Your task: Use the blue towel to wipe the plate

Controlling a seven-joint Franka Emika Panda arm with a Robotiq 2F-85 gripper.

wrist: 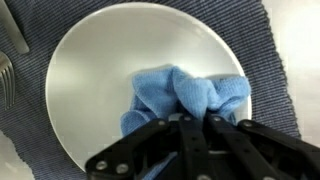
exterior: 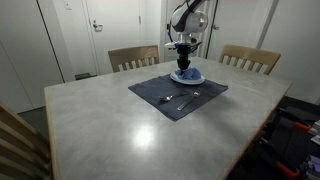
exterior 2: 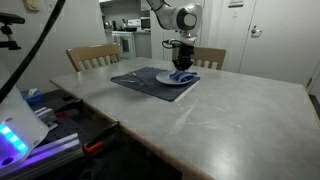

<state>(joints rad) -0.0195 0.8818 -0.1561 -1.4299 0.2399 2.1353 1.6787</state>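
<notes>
Seeing one gripper (wrist: 198, 124) from the wrist view, its fingers (wrist: 150, 150) drawn together and pinching a bunched fold of the blue towel (wrist: 185, 95). We count one towel, crumpled into a lump and sitting on the plate (wrist: 95, 70), lower right of centre in that view and reaching toward the rim. There's one plate, white and round, and the rest of its surface is bare.

In both exterior views the gripper (exterior: 184, 62) (exterior 2: 181, 62) hangs straight down over the plate (exterior: 187, 77) (exterior 2: 172, 81), with the towel (exterior: 186, 72) (exterior 2: 183, 75) right under it.

The plate sits on one dark blue placemat (exterior: 150, 92) (exterior 2: 135, 78), at the corner of the mat nearest the arm. We also count two pieces of cutlery (exterior: 167, 99) on the mat, side by side near the plate and not touching it. One is a fork, the other a spoon.

One table (exterior: 120, 130) (exterior 2: 230, 110) carries all of it. Chairs: we count two (exterior: 133, 57) (exterior: 250, 58) on the far side behind the arm, plus one slatted back (exterior: 15, 140) at the near corner in an exterior view, so three in total.
</notes>
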